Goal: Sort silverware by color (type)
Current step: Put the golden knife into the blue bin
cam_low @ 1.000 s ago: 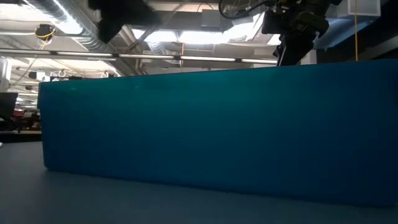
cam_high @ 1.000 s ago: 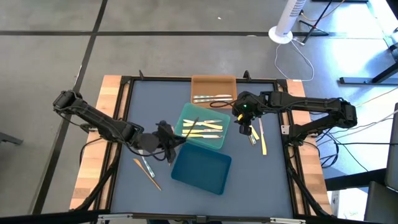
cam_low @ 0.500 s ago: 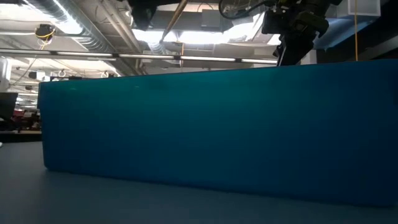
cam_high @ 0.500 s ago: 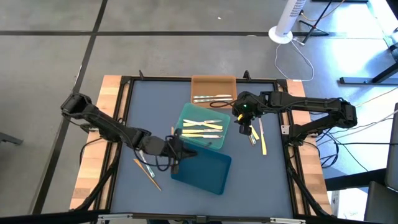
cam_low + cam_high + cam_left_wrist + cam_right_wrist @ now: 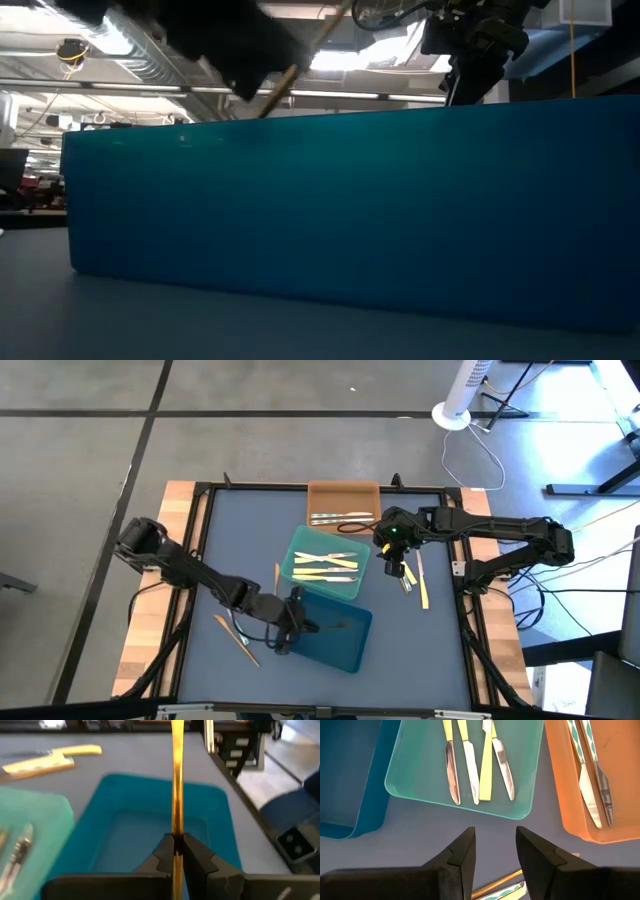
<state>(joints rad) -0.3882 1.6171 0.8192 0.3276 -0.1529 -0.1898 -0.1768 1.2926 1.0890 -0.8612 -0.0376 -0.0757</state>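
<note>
A blue-grey table (image 5: 230, 530) seen from straight above fills the middle of the frame, with three rectangular trays clustered at its centre. An orange tray (image 5: 343, 494) sits at the upper centre and holds silver-grey utensils (image 5: 341, 516). Just below it, tilted, a teal-green tray (image 5: 296, 552) holds several pale yellow utensils (image 5: 327, 565). Below that, toward the lower centre, lies a dark blue tray (image 5: 345, 638). The left arm reaches in from the left edge of the table, and the left gripper (image 5: 296, 624) hangs over the left edge of the dark blue tray, its jaws pinched tight on a slim orange-tan utensil (image 5: 176, 785); in the left wrist view this utensil stands straight out from between the fingers above the tray's blue interior. Two more utensils (image 5: 238, 636), one orange-tan, lie on the bare table at the lower left, beside the dark blue tray. The right arm comes in from the right edge, and the right gripper (image 5: 396, 559) hovers over the table just right of the teal-green tray, its jaws partly apart and holding nothing. A few loose utensils (image 5: 421, 582), including a pale yellow one, lie on the table just right of and below that gripper.
</note>
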